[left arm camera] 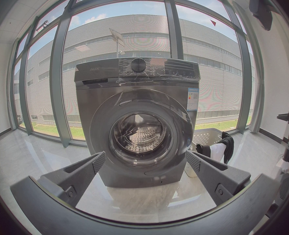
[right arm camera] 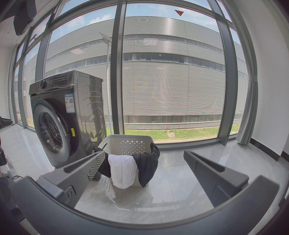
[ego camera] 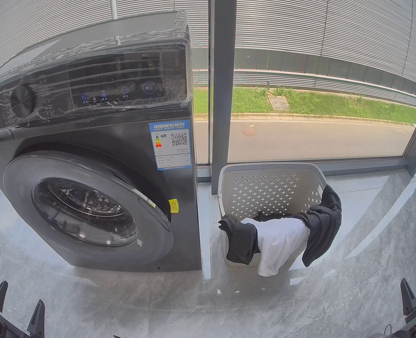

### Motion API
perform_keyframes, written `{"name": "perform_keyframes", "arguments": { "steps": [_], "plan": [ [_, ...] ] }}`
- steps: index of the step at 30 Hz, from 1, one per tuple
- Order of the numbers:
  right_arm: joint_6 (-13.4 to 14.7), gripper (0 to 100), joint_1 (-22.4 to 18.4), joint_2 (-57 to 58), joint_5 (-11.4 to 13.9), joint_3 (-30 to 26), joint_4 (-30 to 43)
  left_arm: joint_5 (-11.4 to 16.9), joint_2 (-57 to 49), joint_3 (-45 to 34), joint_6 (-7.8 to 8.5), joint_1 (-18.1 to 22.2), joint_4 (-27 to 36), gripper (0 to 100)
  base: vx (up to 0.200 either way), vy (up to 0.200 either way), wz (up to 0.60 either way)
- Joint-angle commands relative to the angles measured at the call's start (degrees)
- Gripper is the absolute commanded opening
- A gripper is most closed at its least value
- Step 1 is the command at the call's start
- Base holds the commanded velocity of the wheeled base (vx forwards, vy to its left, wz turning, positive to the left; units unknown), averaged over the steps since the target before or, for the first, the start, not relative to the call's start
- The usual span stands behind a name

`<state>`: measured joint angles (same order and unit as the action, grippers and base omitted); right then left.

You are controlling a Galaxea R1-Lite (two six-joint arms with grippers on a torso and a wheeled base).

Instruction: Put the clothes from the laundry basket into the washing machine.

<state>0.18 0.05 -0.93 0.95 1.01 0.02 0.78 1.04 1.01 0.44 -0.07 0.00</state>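
I'm seeing the clothes [ego camera: 278,242] drooping over the basket [ego camera: 269,167] front rim, just beside the washer [ego camera: 123,137]. My left pincer [left arm camera: 144,155] and right pincer [right arm camera: 143,154] are standing apart, empty. I'm judging the fabric light and floppy, so I'm favouring a bunched fold at the rim.

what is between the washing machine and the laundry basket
In the head view, a narrow strip of bare floor separates the washing machine and the laundry basket; a window post stands behind it.
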Motion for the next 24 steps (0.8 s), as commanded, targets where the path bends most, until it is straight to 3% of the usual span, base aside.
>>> {"name": "perform_keyframes", "arguments": {
  "steps": [1, 3, 24],
  "plan": [
    [0.0, 100, 0.0, 0.9, 0.0, -1.0, 0.0, 0.0, -0.9, -1.0, 0.00, 0.0, 0.0, 100, -0.200, 0.000, 0.00],
    [0.0, 100, 0.0, 0.9, 0.0, -1.0, 0.0, -0.1, -0.9, -1.0, 0.00, 0.0, 0.0, 100, -0.200, 0.000, 0.00],
    [-0.1, 100, 0.0, 0.9, 0.1, -1.0, 0.0, 0.0, -0.9, -1.0, 0.00, 0.0, 0.0, 100, 0.000, 0.000, 0.00]
  ]
}}
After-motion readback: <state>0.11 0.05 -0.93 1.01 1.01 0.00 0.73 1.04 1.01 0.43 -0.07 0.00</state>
